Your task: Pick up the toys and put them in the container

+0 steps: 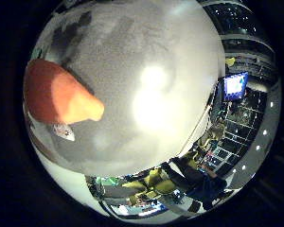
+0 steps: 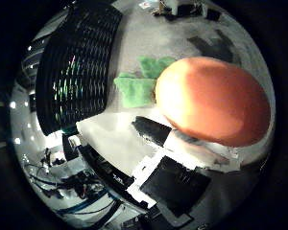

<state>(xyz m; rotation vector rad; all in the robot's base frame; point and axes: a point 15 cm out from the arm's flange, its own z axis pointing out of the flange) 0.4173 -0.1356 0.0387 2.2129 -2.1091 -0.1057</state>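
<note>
The carrot toy point(image 2: 212, 100), orange with green felt leaves point(image 2: 140, 85), is filling much of the thumb-side palm view, so it is sitting close against the palm of the right hand point(image 2: 177, 179), whose white and black parts are lying just beneath it. Whether the fingers are curled round the carrot toy cannot be told from either view. The black mesh container point(image 2: 77, 67) is standing near the carrot toy's leaf end, on the grey table point(image 1: 146, 56). Judged step: carrying the toy to the container; doing it well is likely requiring the hand to keep the toy pressed to the palm and clear the container's rim before letting go. Beyond the carrot toy, a lit monitor point(image 1: 235, 85) and shelving point(image 1: 246, 47) are showing past the table edge.
</note>
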